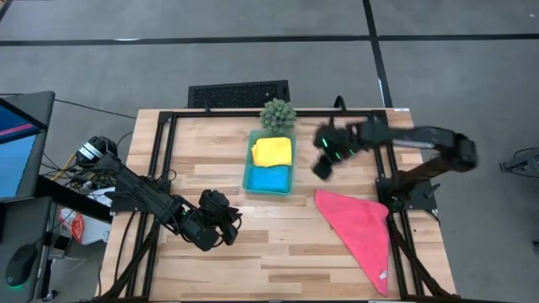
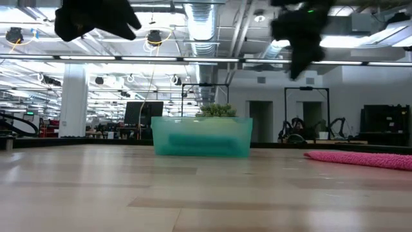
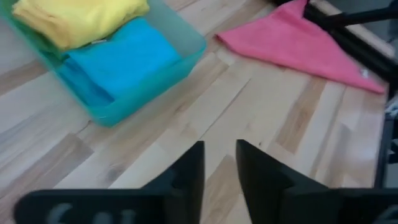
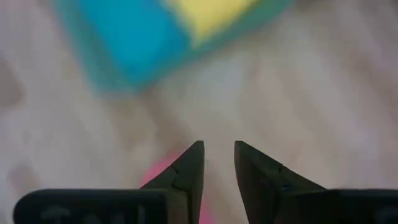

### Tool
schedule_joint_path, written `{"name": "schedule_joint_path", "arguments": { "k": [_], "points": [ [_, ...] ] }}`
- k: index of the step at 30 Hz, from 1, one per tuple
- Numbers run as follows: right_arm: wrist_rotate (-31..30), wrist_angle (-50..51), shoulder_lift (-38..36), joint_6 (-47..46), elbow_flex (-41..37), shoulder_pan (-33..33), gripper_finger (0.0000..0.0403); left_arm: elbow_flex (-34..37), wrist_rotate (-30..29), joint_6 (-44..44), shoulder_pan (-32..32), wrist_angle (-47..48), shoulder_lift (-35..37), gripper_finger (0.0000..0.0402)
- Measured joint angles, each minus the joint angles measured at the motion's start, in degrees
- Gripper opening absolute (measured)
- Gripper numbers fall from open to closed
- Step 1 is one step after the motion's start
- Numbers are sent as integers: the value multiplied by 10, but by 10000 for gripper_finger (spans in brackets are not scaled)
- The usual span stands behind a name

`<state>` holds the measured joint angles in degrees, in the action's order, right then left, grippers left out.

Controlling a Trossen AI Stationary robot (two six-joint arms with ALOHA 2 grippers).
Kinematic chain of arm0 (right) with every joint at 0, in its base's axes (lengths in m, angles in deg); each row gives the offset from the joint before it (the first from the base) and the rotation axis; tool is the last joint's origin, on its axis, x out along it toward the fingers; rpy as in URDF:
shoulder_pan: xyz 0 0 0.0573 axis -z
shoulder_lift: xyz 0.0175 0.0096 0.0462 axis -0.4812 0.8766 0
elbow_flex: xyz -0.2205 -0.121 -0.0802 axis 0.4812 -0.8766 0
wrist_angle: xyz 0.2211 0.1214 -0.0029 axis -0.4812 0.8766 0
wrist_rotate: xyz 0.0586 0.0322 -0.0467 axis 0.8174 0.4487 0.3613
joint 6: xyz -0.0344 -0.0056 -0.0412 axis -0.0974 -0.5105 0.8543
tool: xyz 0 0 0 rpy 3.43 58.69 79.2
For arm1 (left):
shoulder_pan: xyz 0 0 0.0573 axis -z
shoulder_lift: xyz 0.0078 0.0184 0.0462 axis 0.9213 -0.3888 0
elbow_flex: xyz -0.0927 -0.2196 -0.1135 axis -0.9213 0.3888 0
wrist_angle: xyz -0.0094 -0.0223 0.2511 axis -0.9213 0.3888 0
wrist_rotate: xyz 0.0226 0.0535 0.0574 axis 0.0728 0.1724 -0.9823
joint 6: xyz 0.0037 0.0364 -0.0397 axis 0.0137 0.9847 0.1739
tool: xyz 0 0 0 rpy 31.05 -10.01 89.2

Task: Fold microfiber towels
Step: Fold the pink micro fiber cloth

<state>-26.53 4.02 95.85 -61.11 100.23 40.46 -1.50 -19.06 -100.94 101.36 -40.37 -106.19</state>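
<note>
Teal tray (image 1: 249, 180) holds folded yellow towel (image 1: 272, 151) & blue towel (image 1: 269, 178). Pink towel (image 1: 360, 228) lies flat right of tray. Left gripper (image 1: 226, 224) left-front of tray, right gripper (image 1: 322, 165) just right; both jaws slightly apart, empty.

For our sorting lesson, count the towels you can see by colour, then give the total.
Yellow towel, folded in the teal tray: 1
Blue towel, folded in the same tray: 1
Pink towel, lying on the table: 1
Green towel: 0 in view
Total: 3
</note>
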Motion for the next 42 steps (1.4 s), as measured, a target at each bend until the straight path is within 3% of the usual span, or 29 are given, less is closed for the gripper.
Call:
{"name": "schedule_joint_path", "arguments": {
  "k": [5, 10, 17, 22, 27, 35, 42],
  "points": [
    [-16, -39, -92, -119, -163, -115, 113, 0, 0, 24, -7, -57, 0, 136],
    [-18, -66, -104, -211, -268, -179, 141, 0, 8, 66, -31, -117, 0, 159],
    [-50, -201, -60, -189, -330, -183, 202, 0, 63, 123, -69, -179, -7, 161],
    [-50, -253, 11, -147, -332, -163, 207, 0, 94, 130, -73, -218, -32, 161],
    [-24, -284, 67, -145, -321, -165, 170, 1, 112, 112, -68, -255, -76, 161],
    [-2, -367, 65, -175, -272, -233, 16, 0, 122, 92, -60, -341, -155, 161],
    [-30, -523, 65, -256, -253, -292, 24, 0, 111, 92, -60, -417, -214, 161]
  ]
}}
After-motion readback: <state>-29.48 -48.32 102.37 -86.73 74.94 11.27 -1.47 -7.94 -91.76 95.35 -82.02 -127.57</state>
